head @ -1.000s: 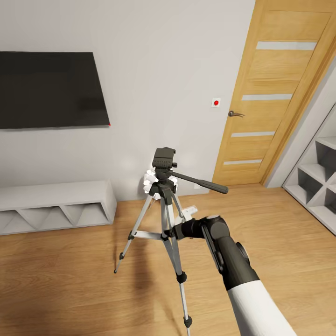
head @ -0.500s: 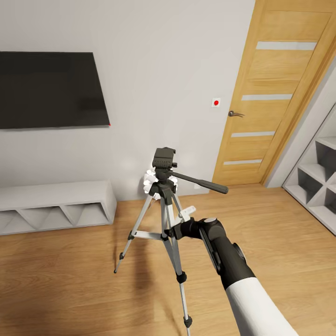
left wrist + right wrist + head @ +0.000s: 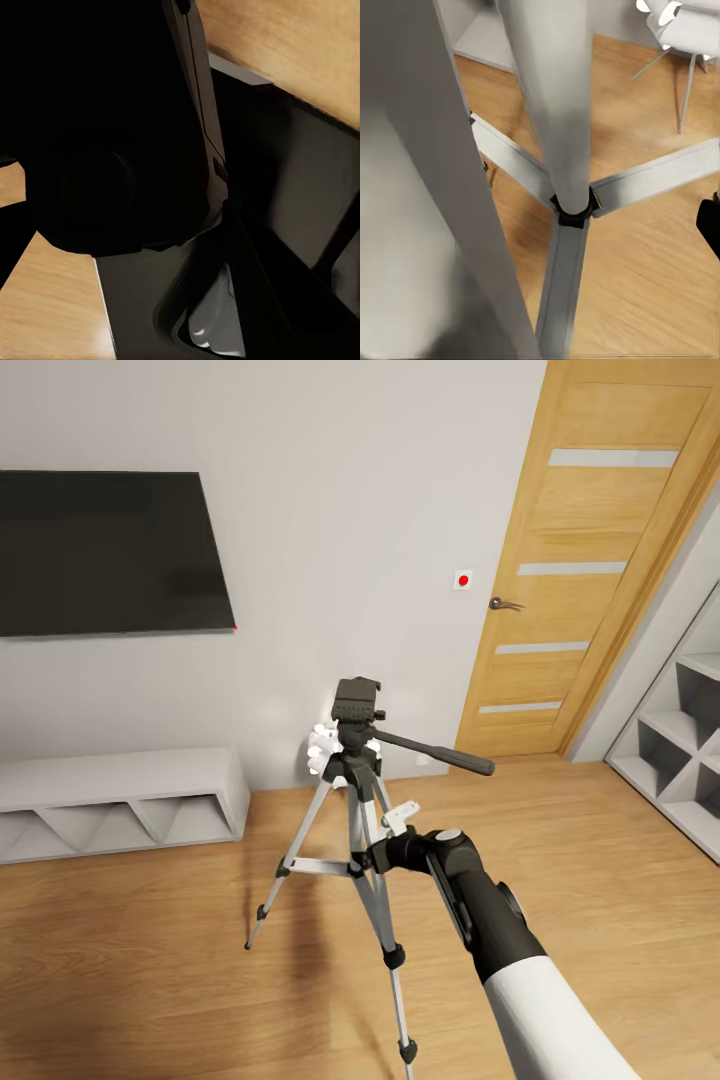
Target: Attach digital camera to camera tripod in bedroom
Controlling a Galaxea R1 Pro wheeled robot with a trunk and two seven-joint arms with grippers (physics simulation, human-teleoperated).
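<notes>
One camera tripod (image 3: 352, 830), one wall TV (image 3: 105, 552), one wooden door (image 3: 585, 560), one robot arm (image 3: 500, 940).

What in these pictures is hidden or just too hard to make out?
- Right gripper: in the head view it sits among the camera tripod legs, which cover its fingers, so open or shut is unclear.
- Left wrist view: a big dark shape up close blocks most of it; what it is cannot be told.
- Tripod's front foot: cut off by the head view's bottom edge.
- White object behind the tripod head: partly covered, unidentifiable.
</notes>
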